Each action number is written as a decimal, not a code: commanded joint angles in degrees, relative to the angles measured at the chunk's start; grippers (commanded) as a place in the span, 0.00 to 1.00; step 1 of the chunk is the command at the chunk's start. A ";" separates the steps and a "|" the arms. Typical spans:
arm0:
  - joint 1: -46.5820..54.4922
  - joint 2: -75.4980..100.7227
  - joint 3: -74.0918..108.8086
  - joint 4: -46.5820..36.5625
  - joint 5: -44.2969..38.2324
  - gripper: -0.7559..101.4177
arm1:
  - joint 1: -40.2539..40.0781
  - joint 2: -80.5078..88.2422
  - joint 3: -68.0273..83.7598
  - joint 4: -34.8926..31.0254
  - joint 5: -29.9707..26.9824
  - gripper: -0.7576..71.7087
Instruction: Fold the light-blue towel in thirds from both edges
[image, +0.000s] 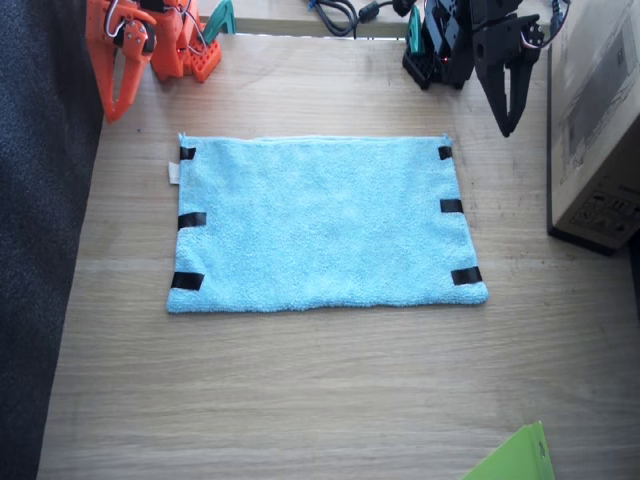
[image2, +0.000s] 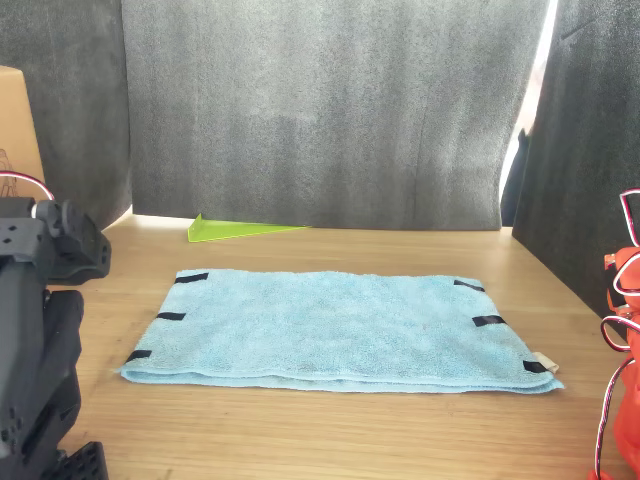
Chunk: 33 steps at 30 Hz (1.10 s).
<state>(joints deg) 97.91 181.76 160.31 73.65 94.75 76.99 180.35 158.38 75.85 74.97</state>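
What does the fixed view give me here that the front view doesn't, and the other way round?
Only the fixed view shows both grippers whole, the right gripper and left gripper, both hanging clear of the cloth, plus cables at the far edge. Only the front view shows the dark curtain backdrop and the towel's doubled near edge. Both show the light-blue towel lying flat on the table, its black tape strips, the white tag, the lime-green sheet and the cardboard box.
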 joint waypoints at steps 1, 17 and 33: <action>0.53 0.44 -0.09 -0.79 0.97 0.00 | 1.49 0.09 0.53 0.26 -2.02 0.01; -2.29 -28.92 -21.27 -2.55 3.34 0.00 | 5.89 -70.05 -56.78 12.57 -4.31 0.01; -10.11 -61.44 -42.01 0.26 5.36 0.09 | 18.81 -89.91 -63.11 14.68 1.93 0.16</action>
<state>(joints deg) 88.15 122.26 120.85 72.77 99.67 94.22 89.21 94.31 91.23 75.67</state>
